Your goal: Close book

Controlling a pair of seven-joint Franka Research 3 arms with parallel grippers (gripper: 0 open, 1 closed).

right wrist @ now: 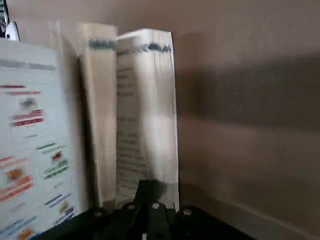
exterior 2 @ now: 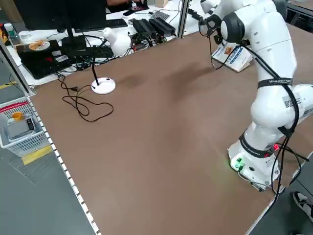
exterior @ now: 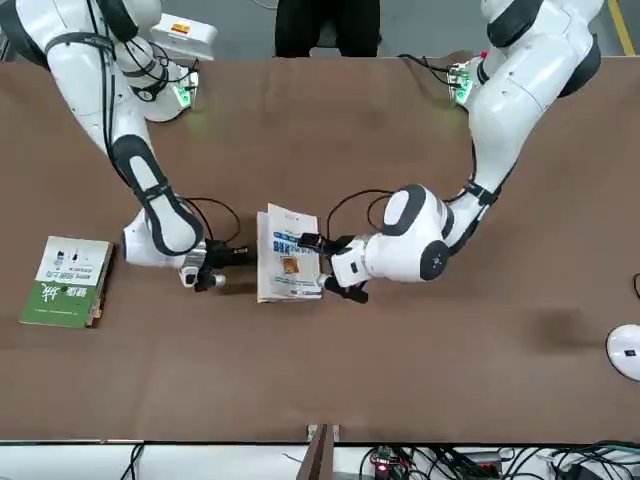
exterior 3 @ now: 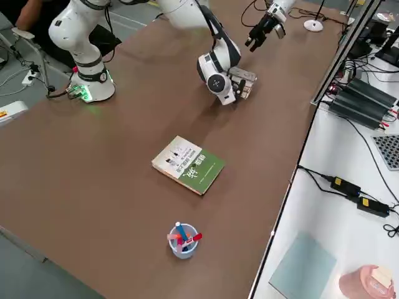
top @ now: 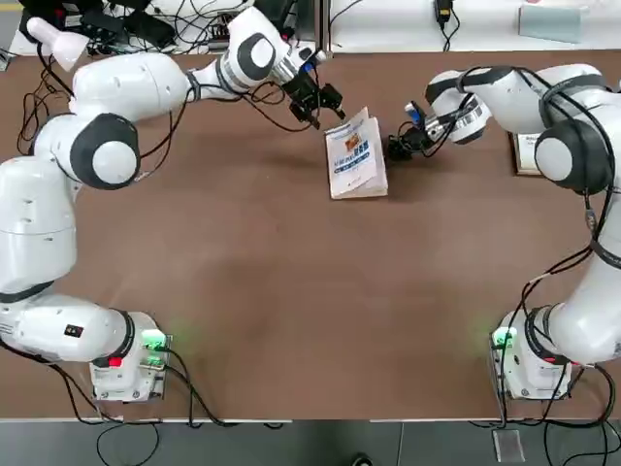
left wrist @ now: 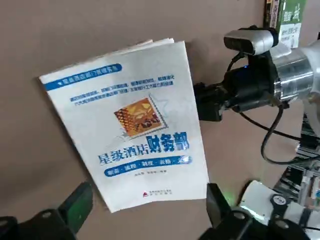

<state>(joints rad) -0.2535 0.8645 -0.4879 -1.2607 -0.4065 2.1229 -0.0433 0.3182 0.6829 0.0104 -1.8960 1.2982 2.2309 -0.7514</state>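
the thin white paperback with a blue band, blue title text and a small orange picture on its cover (top: pixel 356 155) is lying toward the far edge of the brown bench (top: pixel 291 291), about midway along it, cover side up. from the right wrist view its cream pages are standing fanned apart near one edge, so it looks nearly shut but not yet pressed flat.

the right gripper (top: pixel 400 147) is sitting low at the book's right-hand edge, its claw closed, the tip right against the page block; i cannot tell whether any paper is caught in it. the left gripper (top: pixel 325 105) is hovering well above the bench, off the book's far-left corner with its claw open and empty, both fingers (left wrist: pixel 77 207) spread wide beside the book.

to finish well, i'd judge the left claw should be coming down flat on the cover near the loose side and pressing gently while the right one is steadying the edge, not shoving it, since a thin book like this will slide easily on the smooth bench.

there is plenty of bare bench nearer the robot. the green-and-white covered book (top: pixel 529 153) is lying well apart by the right edge, and a small cup of pens (exterior 3: pixel 182 240) is farther along that side still, out of the way.
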